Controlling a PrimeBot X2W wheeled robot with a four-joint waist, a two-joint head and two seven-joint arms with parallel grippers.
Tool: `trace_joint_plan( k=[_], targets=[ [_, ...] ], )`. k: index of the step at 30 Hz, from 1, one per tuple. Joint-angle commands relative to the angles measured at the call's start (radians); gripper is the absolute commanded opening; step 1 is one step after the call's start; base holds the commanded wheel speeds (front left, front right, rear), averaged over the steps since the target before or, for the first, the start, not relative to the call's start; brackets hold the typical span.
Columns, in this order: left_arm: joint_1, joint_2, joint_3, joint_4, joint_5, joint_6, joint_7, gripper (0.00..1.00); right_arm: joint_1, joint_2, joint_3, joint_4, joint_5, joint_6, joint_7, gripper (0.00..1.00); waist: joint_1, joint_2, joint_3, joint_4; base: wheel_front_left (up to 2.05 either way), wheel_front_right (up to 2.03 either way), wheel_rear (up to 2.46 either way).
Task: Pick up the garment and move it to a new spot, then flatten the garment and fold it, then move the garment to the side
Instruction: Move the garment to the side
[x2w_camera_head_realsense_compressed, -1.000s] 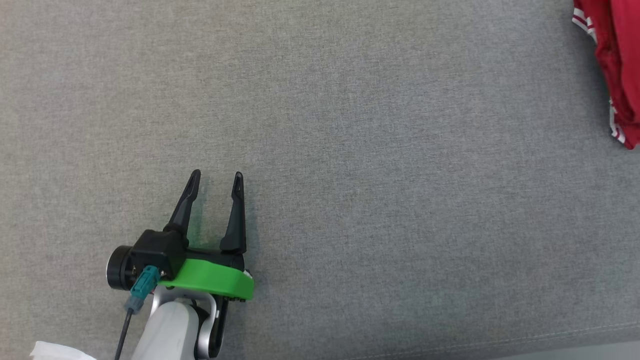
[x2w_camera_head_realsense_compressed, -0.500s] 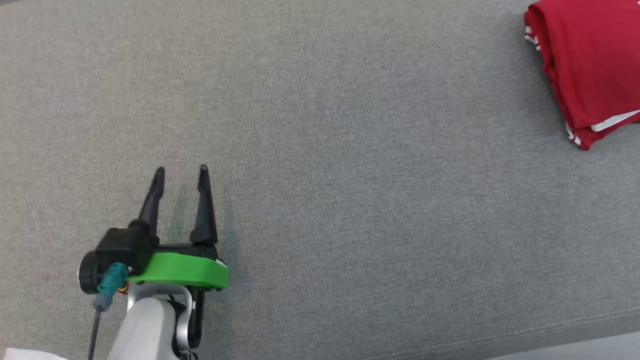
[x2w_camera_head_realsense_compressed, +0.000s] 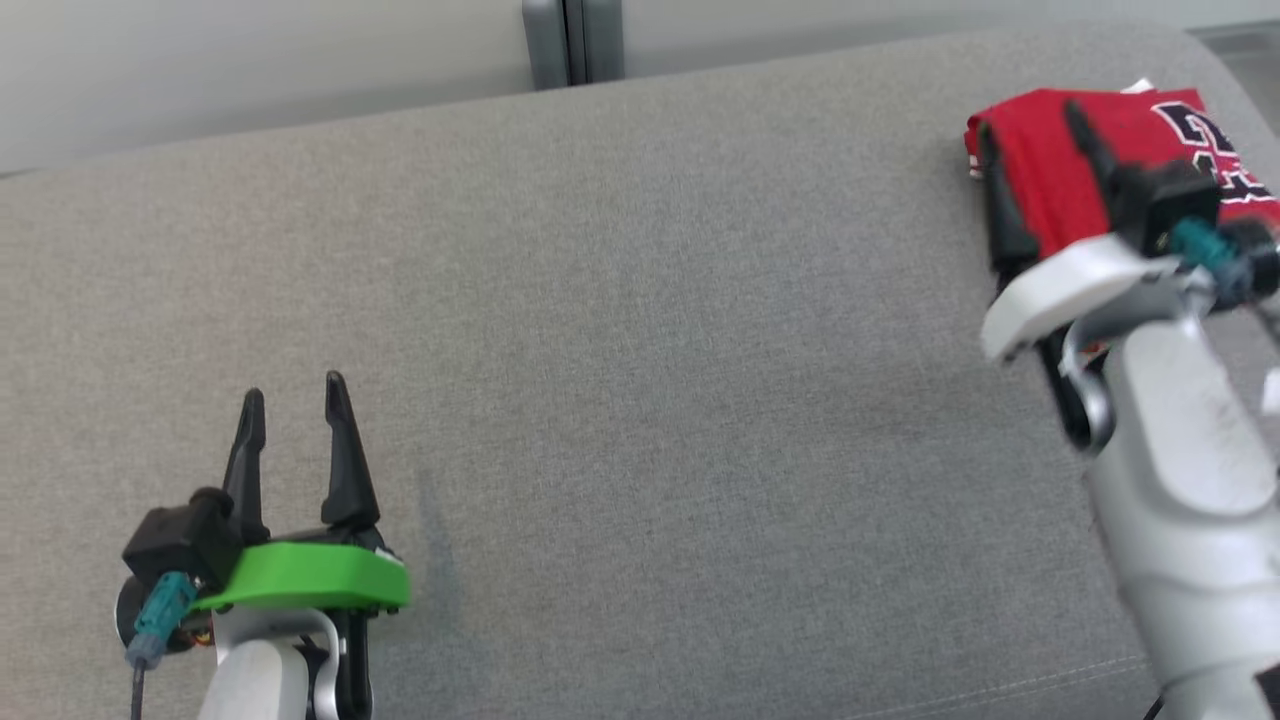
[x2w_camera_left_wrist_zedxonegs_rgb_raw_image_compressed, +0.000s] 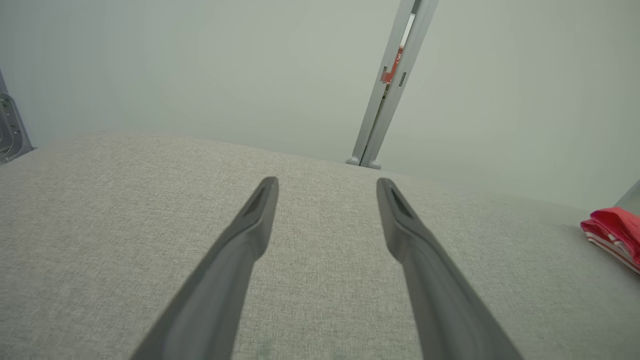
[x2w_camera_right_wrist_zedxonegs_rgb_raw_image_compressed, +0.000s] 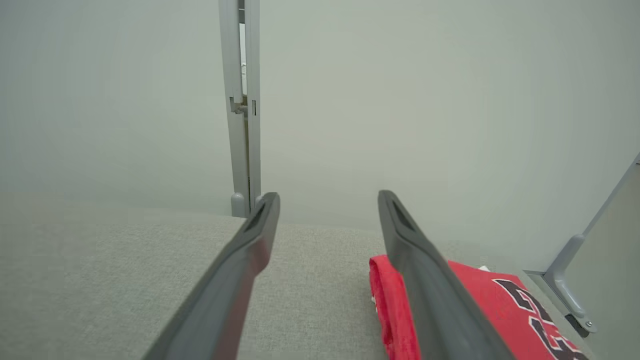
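The garment (x2w_camera_head_realsense_compressed: 1060, 190) is a folded red jersey with black-and-white lettering, lying at the far right of the grey cushion (x2w_camera_head_realsense_compressed: 640, 300). My right gripper (x2w_camera_head_realsense_compressed: 1030, 125) hovers over its left edge, open, with nothing between the fingers. In the right wrist view the right gripper (x2w_camera_right_wrist_zedxonegs_rgb_raw_image_compressed: 327, 196) has one finger over the garment (x2w_camera_right_wrist_zedxonegs_rgb_raw_image_compressed: 480, 300) and the other over bare cushion. My left gripper (x2w_camera_head_realsense_compressed: 293, 388) stands open and empty at the lower left, far from the jersey. In the left wrist view the left gripper (x2w_camera_left_wrist_zedxonegs_rgb_raw_image_compressed: 326, 182) points across the cushion, with the garment (x2w_camera_left_wrist_zedxonegs_rgb_raw_image_compressed: 612, 232) at the right edge.
A pale wall panel with a grey post (x2w_camera_head_realsense_compressed: 570, 40) stands behind the cushion. The cushion's rounded corner (x2w_camera_head_realsense_compressed: 1215, 60) lies just past the garment. A stitched seam (x2w_camera_head_realsense_compressed: 1000, 690) runs along the front edge.
The head camera has tilted up and turned, bringing the back wall and my right arm into view over the garment. Both grippers stay open.
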Motion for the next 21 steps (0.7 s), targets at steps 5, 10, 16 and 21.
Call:
trace_joint_plan(
  k=[5,10,16,21],
  targets=[
    [0.074,-0.003,0.010,0.005,-0.008,-0.006,0.000,1.00,0.198,0.081,-0.022,-0.115,-0.003,-0.002,-0.023,1.00,0.0000,0.0000,-0.089,0.023,0.00,0.00,0.00],
    [0.130,-0.006,0.012,-0.020,0.002,0.005,0.000,1.00,0.358,0.132,-0.037,-0.225,-0.030,-0.002,-0.028,1.00,0.0000,0.0000,-0.109,0.036,0.00,0.00,0.00],
    [0.188,-0.007,-0.017,-0.056,0.026,0.026,0.000,1.00,0.505,0.152,-0.037,-0.345,-0.018,-0.002,-0.022,1.00,0.0000,0.0000,-0.115,0.046,0.00,0.00,0.00],
    [0.202,-0.007,-0.031,-0.059,0.018,0.043,0.000,1.00,0.566,0.154,-0.029,-0.401,0.041,-0.002,-0.020,1.00,0.0000,0.0000,-0.117,0.048,0.00,0.00,0.00]
  ],
)
